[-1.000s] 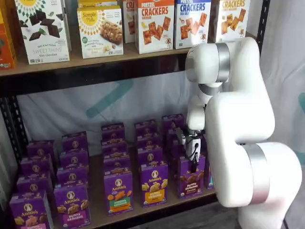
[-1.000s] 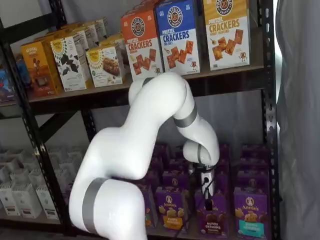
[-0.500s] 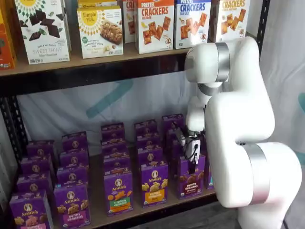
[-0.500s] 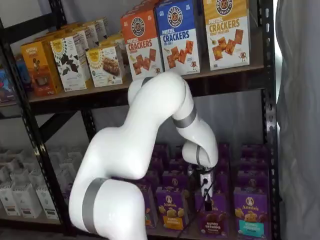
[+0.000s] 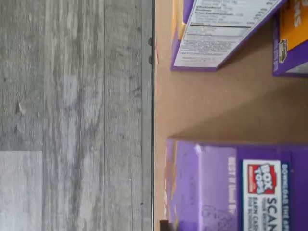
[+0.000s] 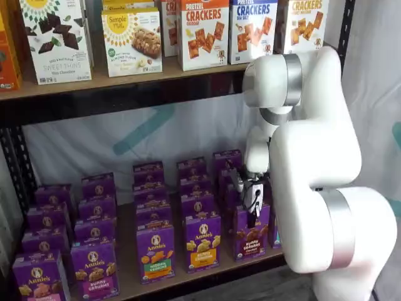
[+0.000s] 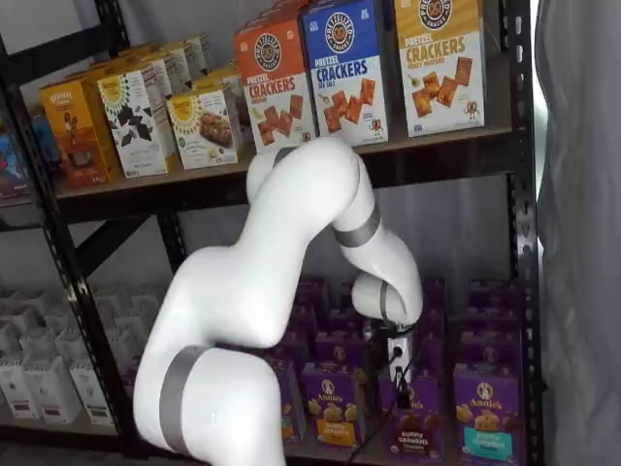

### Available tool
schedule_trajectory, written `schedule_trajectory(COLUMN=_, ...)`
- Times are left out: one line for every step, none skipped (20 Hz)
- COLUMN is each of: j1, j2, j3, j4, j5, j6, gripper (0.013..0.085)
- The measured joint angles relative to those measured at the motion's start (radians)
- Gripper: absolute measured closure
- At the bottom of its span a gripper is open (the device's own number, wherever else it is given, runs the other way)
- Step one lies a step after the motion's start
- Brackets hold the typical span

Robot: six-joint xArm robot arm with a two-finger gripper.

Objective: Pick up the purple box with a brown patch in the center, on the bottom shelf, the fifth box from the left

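The purple box (image 6: 251,237) with dark brown bunny snacks stands at the front of the bottom shelf (image 6: 127,266); it also shows in a shelf view (image 7: 413,432). My gripper (image 6: 252,216) hangs right over its top, black fingers down at the box's upper edge, also seen in a shelf view (image 7: 395,367). No gap between the fingers shows, and I cannot tell whether they hold the box. In the wrist view a purple carton top (image 5: 226,187) with a Box Tops label lies close below, at the edge of the tan board (image 5: 216,106).
A purple box with a yellow band (image 6: 202,243) stands left of the target, and one with a teal band (image 7: 485,422) stands right of it. More purple boxes fill the rows behind. Cracker boxes (image 6: 203,31) line the upper shelf. My white arm (image 6: 319,175) covers the shelf's right end.
The gripper has hardly moved over the box in a shelf view. The purple box stands where it was.
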State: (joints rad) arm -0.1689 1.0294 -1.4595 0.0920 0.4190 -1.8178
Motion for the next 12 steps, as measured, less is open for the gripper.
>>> schedule_trajectory(j1=0.0, j2=-0.002, j3=0.002, j4=0.0, j5=0.0, j6=0.0, gripper=0.057)
schedule_trajectory(j1=0.0, j2=-0.003, j3=0.004, j4=-0.001, j5=0.0, j6=0.001, gripper=0.057)
schedule_trajectory(j1=0.0, j2=-0.005, j3=0.007, j4=-0.003, j5=0.0, j6=0.003, gripper=0.057)
schedule_trajectory(j1=0.001, j2=-0.007, j3=0.011, j4=-0.003, j5=-0.007, j6=0.003, gripper=0.057)
schedule_trajectory(j1=0.001, j2=-0.009, j3=0.014, j4=-0.002, j5=-0.01, j6=0.002, gripper=0.057)
schedule_trajectory(j1=0.001, j2=-0.01, j3=0.017, j4=-0.001, j5=-0.012, j6=0.002, gripper=0.057)
schedule_trajectory(j1=0.002, j2=-0.011, j3=0.019, j4=0.0, j5=-0.014, j6=0.001, gripper=0.057)
schedule_trajectory(j1=0.002, j2=-0.013, j3=0.021, j4=0.0, j5=-0.015, j6=0.002, gripper=0.057)
schedule_trajectory(j1=0.002, j2=-0.014, j3=0.023, j4=-0.003, j5=-0.016, j6=0.004, gripper=0.057)
schedule_trajectory(j1=0.002, j2=-0.015, j3=0.025, j4=-0.005, j5=-0.016, j6=0.007, gripper=0.057)
schedule_trajectory(j1=0.002, j2=-0.017, j3=0.028, j4=-0.007, j5=-0.017, j6=0.008, gripper=0.061)
schedule_trajectory(j1=0.003, j2=-0.018, j3=0.029, j4=-0.008, j5=-0.018, j6=0.009, gripper=0.061)
